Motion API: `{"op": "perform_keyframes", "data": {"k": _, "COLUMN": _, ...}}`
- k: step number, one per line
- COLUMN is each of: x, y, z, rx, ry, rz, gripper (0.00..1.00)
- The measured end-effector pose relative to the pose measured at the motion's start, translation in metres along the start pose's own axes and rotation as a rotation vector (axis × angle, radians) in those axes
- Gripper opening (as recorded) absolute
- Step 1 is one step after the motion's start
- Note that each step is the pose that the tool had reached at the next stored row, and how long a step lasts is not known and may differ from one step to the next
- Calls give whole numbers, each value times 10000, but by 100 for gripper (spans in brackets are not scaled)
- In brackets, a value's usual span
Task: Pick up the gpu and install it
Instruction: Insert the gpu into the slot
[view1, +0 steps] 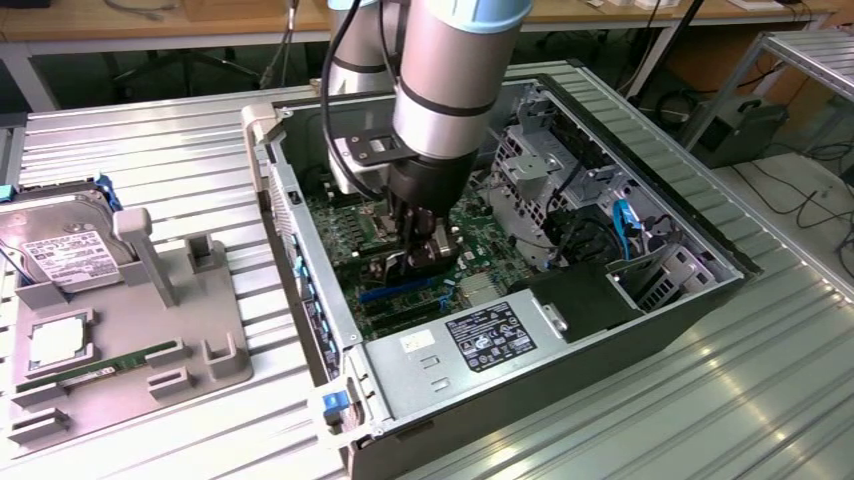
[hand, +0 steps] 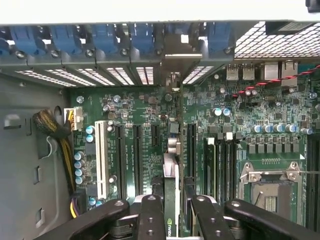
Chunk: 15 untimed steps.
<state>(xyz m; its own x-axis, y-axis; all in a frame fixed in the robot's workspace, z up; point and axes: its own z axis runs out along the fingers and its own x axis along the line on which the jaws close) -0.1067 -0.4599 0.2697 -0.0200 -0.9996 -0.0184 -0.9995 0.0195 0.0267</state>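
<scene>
While the open grey-and-black metal computer case (view1: 574, 300) lies on its side on the ribbed metal table (view1: 747, 400), the silver-and-black robot arm (view1: 447, 90) plunges straight down into it, wrist vertical, over the green motherboard (hand: 240, 125). The black gripper (hand: 175, 210) is clamped on the gpu (hand: 171, 200), a thin dark card held edge-on with its silver bracket end pointing at the case's rear slot openings, hovering just above the long black expansion slots (hand: 190, 150). Risks, judged from here: if the card edge sits slightly off the slot line, pressing down could jam it or stress the board; a tilted card could catch its bracket on the blue slot clips (hand: 120, 37). Off to the exterior view's left, a grey fixture tray (view1: 200, 350) holds the white-labelled hard drive (view1: 60, 245).
</scene>
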Motion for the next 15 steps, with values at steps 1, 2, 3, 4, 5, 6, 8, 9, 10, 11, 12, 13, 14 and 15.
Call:
{"op": "perform_keyframes", "data": {"k": 1, "x": 0, "y": 0, "z": 7, "rx": -53, "ry": 1, "rz": 1, "gripper": 26}}
{"op": "perform_keyframes", "data": {"k": 2, "x": 0, "y": -1, "z": 18, "rx": -115, "ry": 2, "rz": 2, "gripper": 26}}
{"op": "perform_keyframes", "data": {"k": 3, "x": 0, "y": -1, "z": 27, "rx": -146, "ry": 2, "rz": 2, "gripper": 26}}
{"op": "perform_keyframes", "data": {"k": 4, "x": 0, "y": -1, "z": 33, "rx": -163, "ry": 3, "rz": 2, "gripper": 26}}
{"op": "perform_keyframes", "data": {"k": 5, "x": 0, "y": -2, "z": 41, "rx": -187, "ry": 4, "rz": 2, "gripper": 26}}
{"op": "perform_keyframes", "data": {"k": 6, "x": 1, "y": -2, "z": 48, "rx": -206, "ry": 4, "rz": 3, "gripper": 26}}
{"op": "perform_keyframes", "data": {"k": 8, "x": 1, "y": -2, "z": 57, "rx": -229, "ry": 7, "rz": 4, "gripper": 26}}
{"op": "perform_keyframes", "data": {"k": 9, "x": 1, "y": -2, "z": 62, "rx": -233, "ry": 8, "rz": 4, "gripper": 26}}
{"op": "perform_keyframes", "data": {"k": 10, "x": 1, "y": -2, "z": 67, "rx": -233, "ry": 7, "rz": 5, "gripper": 26}}
{"op": "perform_keyframes", "data": {"k": 11, "x": 1, "y": -2, "z": 74, "rx": -233, "ry": 6, "rz": 5, "gripper": 26}}
{"op": "perform_keyframes", "data": {"k": 12, "x": 1, "y": -2, "z": 79, "rx": -233, "ry": 7, "rz": 4, "gripper": 26}}
{"op": "perform_keyframes", "data": {"k": 13, "x": 2, "y": -2, "z": 88, "rx": -235, "ry": 11, "rz": 4, "gripper": 26}}
{"op": "perform_keyframes", "data": {"k": 14, "x": 2, "y": -2, "z": 97, "rx": -237, "ry": 11, "rz": 3, "gripper": 26}}
{"op": "perform_keyframes", "data": {"k": 15, "x": 2, "y": -3, "z": 103, "rx": -240, "ry": 8, "rz": 2, "gripper": 26}}
